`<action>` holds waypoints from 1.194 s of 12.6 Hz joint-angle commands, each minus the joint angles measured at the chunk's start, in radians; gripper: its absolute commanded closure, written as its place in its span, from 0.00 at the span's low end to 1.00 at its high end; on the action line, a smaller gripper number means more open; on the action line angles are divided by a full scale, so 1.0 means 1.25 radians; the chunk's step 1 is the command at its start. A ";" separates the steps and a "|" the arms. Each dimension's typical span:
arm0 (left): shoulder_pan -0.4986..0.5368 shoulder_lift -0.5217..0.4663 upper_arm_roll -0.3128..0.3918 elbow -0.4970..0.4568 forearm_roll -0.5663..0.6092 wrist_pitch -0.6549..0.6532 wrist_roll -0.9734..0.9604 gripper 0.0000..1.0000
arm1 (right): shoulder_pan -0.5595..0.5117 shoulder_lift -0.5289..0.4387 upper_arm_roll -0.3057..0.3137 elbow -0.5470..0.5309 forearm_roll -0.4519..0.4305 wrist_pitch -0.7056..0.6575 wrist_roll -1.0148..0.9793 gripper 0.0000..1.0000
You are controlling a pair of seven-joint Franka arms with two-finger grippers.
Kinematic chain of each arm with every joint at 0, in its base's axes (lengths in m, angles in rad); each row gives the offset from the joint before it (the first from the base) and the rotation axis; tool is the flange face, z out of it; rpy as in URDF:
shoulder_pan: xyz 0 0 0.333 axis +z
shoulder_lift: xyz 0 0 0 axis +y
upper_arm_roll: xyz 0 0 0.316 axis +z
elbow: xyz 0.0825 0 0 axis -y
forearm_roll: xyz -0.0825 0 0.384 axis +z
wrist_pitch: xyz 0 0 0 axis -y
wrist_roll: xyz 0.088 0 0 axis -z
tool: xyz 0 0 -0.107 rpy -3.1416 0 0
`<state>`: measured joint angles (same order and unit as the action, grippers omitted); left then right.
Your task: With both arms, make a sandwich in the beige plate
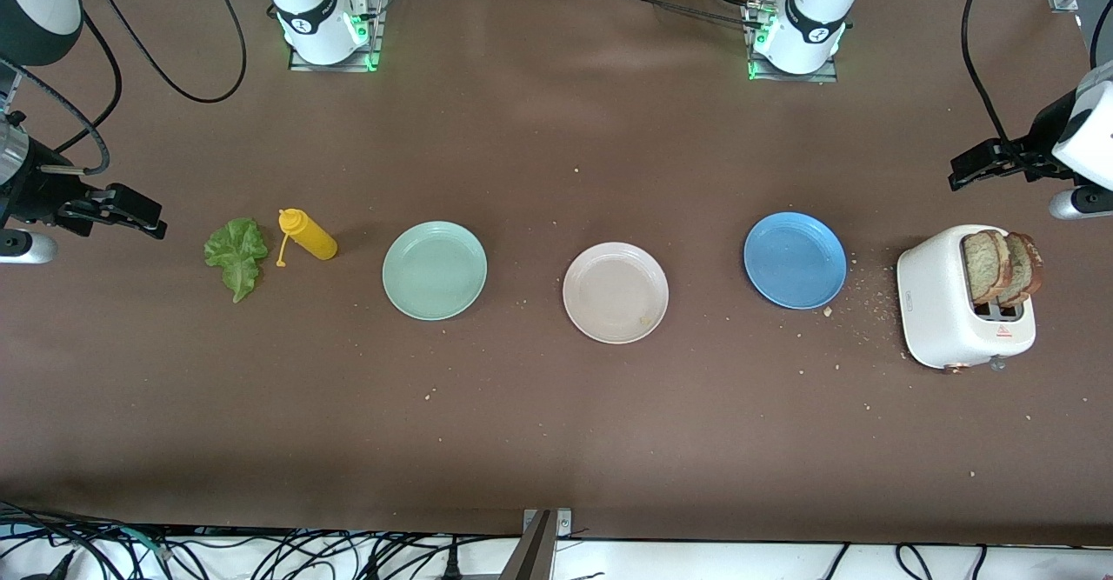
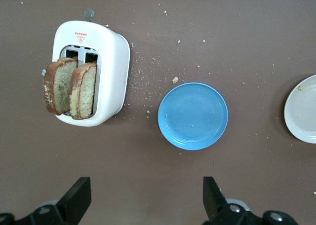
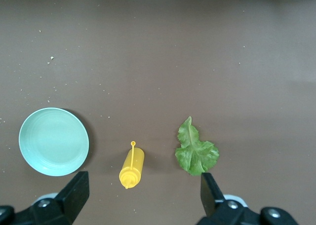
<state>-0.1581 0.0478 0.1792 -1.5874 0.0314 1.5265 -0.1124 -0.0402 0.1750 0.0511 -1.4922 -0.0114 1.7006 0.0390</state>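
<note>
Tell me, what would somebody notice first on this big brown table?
Probably the row of three plates: mint-green plate, beige plate in the middle, blue plate. Next, the white toaster at the left arm's end, with two bread slices sticking up. At the right arm's end lie a lettuce leaf and a yellow squeeze bottle.

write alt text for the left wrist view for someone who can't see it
Seen from above, a white toaster holds two slices of brown bread sticking up from its slots on a brown table. A blue plate lies beside it among crumbs, with the open left gripper over bare table.
</note>
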 commanded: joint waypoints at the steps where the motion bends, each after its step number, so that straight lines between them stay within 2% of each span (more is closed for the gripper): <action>1: 0.001 0.008 -0.002 0.018 0.010 -0.005 0.015 0.00 | -0.006 -0.007 0.001 -0.010 0.005 0.002 -0.013 0.00; 11: 0.003 0.008 -0.002 0.021 0.010 -0.005 0.014 0.00 | -0.003 -0.008 0.004 -0.005 0.024 0.001 -0.013 0.00; 15: 0.010 0.045 0.005 0.022 0.013 -0.006 0.005 0.00 | -0.003 -0.010 0.002 -0.005 0.024 -0.022 -0.009 0.00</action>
<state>-0.1559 0.0655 0.1841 -1.5874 0.0314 1.5264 -0.1125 -0.0395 0.1741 0.0531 -1.4922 -0.0002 1.6921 0.0380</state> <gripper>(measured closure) 0.000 0.000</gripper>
